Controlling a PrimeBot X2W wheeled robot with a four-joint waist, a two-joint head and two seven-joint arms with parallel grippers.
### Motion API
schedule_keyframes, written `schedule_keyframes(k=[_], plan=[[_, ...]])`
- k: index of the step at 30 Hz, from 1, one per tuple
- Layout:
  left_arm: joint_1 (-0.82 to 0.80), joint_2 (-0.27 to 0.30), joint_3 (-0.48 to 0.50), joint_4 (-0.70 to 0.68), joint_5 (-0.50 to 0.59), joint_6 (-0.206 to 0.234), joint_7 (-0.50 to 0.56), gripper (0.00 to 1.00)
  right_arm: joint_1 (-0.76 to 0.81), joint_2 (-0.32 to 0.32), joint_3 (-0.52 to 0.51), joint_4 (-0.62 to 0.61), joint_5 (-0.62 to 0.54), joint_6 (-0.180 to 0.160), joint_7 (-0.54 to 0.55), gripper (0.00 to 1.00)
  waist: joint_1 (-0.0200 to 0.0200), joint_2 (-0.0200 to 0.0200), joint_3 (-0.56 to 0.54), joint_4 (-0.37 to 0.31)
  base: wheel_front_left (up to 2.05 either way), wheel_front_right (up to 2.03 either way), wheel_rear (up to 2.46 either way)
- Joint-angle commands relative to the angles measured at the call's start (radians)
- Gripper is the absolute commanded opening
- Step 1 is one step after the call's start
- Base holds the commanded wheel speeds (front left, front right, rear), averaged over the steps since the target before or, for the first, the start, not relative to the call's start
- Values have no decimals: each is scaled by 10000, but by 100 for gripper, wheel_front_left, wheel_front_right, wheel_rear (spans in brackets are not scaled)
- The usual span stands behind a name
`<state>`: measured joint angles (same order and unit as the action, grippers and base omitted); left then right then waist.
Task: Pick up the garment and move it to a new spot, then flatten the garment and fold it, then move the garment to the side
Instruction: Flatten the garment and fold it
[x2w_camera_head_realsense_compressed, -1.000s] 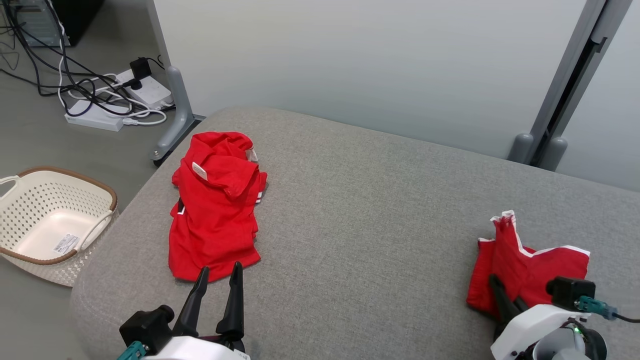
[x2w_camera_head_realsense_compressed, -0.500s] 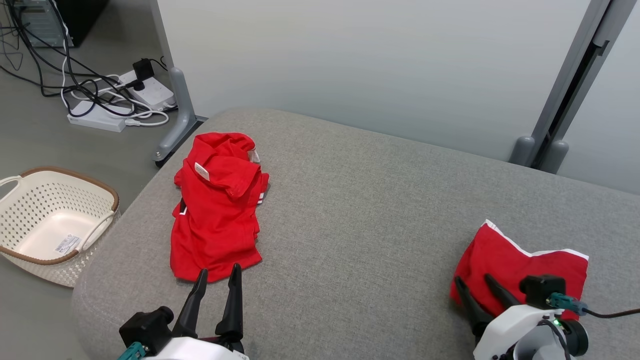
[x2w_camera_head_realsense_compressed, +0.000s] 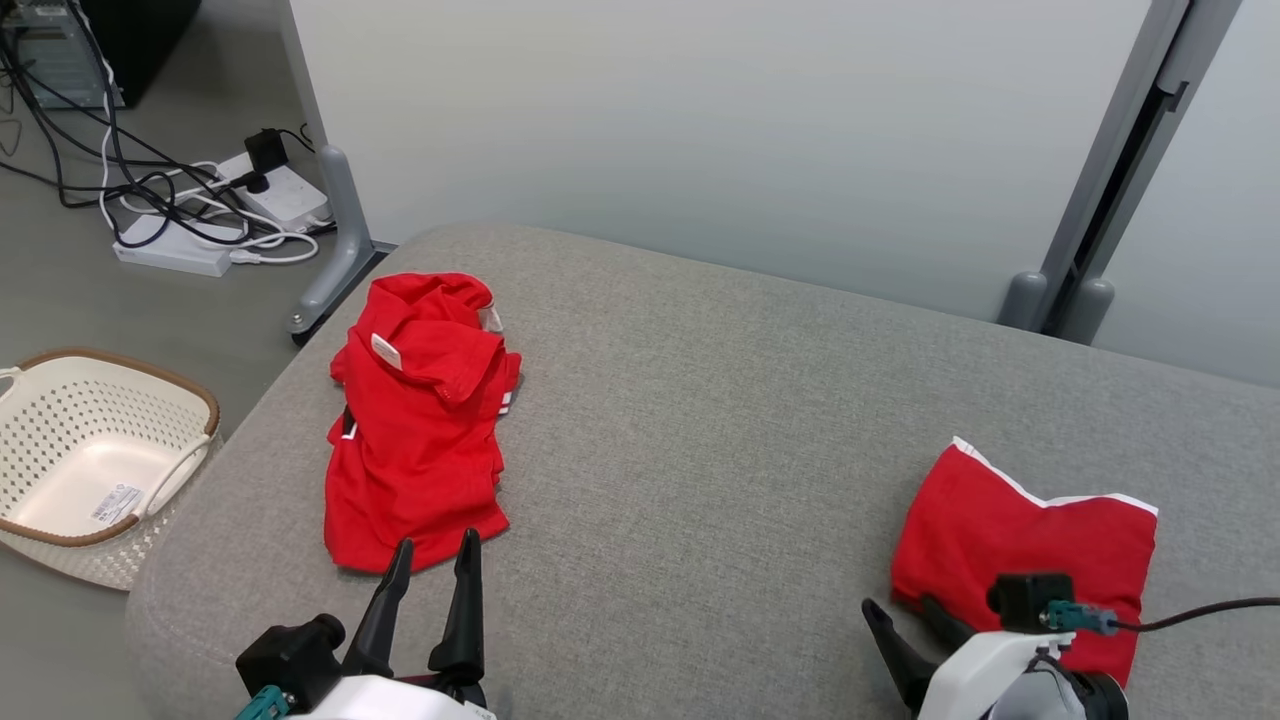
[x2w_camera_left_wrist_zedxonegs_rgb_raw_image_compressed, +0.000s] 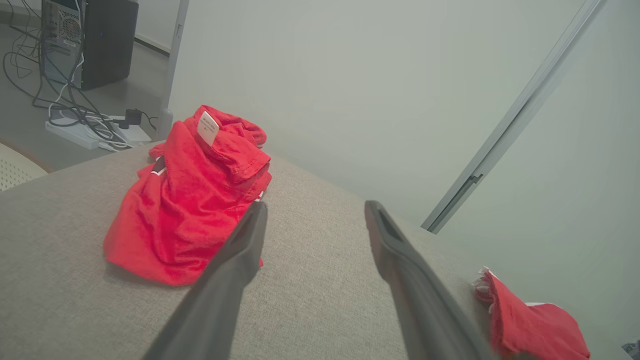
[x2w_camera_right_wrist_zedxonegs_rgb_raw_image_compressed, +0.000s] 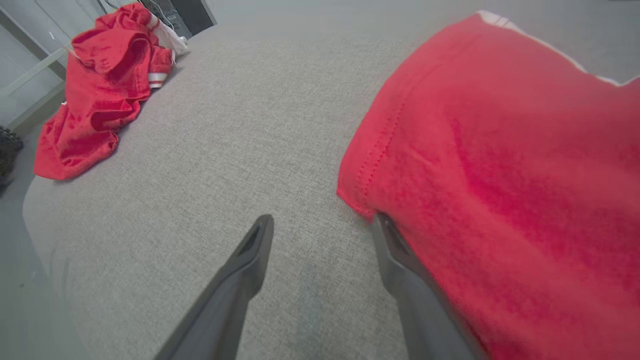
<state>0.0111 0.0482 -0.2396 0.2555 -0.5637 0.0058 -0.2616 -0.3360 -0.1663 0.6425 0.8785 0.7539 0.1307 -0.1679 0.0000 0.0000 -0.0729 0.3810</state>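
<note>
Grey woven upholstery (x2w_camera_head_realsense_compressed: 700, 420) covers the broad padded surface in front of you, with a pale wall behind it. A perforated cream basket with a brown rim (x2w_camera_head_realsense_compressed: 100, 420) sits on the floor at the left edge of the head view.

At the lower right of that view lies a folded red garment with white trim (x2w_camera_head_realsense_compressed: 1030, 540), flat and squared off. Your right gripper (x2w_camera_head_realsense_compressed: 900, 606) sits at its near edge with the fingers spread wide and nothing between them. In the right wrist view one finger runs along the garment's hemmed corner and the other lies over bare upholstery. Whether that first finger touches the cloth I cannot tell.

Left of centre is a second, crumpled red garment with a white label (x2w_camera_head_realsense_compressed: 415, 440), bunched into a long heap. Your left gripper (x2w_camera_head_realsense_compressed: 436, 542) points at its near hem, fingers fully apart and empty, tips just short of the fabric.

My reading is that the folded piece is finished and set aside, so the pick-up step falls to the crumpled one. You would need to bring the left fingers forward over the hem, pinch a single layer rather than the whole bunch, and carry it towards the open middle of the surface.
</note>
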Motion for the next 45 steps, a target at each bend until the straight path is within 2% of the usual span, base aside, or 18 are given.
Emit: schedule_keyframes(k=[1, 8, 12, 16, 19, 23, 26, 32, 45], plan=[[-51, 44, 45, -27, 50, -6, -25, 100, -125, -78, 9, -161, 255, 1, -134, 100, 0, 0, 18, -74, 0, 0, 0], [-140, 46, 135, -194, 106, -29, -25, 100, -240, -866, -53, -1479, 985, 1, -823, 100, 0, 0, 15, -660, 0, 0, 0], [-174, 43, 244, -363, 132, -54, -25, 100, -305, -1506, -469, -2039, 290, 1, -999, 100, 0, 0, -17, -1186, 0, 0, 0], [-237, 45, 384, -581, 182, -52, -25, 100, 175, -1702, -2012, -3093, -962, 1, -974, 100, 0, 0, -2, -1690, 0, 0, 0], [-231, 41, 427, -722, 312, -136, -25, 100, 635, -1572, -3190, -3885, -1957, 1, -979, 100, 0, 0, -6, -1989, 0, 0, 0], [-174, 49, 488, -786, 424, -91, -26, 100, 1343, -1067, -4666, -4733, -2898, 1, -977, 100, 0, 0, -33, -2272, 0, 0, 0], [-161, 46, 545, -821, 462, -69, -25, 100, 1700, -753, -5322, -5229, -3424, 1, -978, 100, 0, 0, -30, -2421, 0, 0, 0], [24, 49, 413, -826, 693, 23, -26, 100, 2135, -518, -5737, -5539, -4050, 1, -979, 100, 0, 0, -14, -2632, 0, 0, 0], [184, 48, 169, -752, 1416, 233, -26, 100, 2514, -200, -6252, -5149, -4061, 1, -980, 100, 0, 0, 55, -2721, 0, 0, 0]])
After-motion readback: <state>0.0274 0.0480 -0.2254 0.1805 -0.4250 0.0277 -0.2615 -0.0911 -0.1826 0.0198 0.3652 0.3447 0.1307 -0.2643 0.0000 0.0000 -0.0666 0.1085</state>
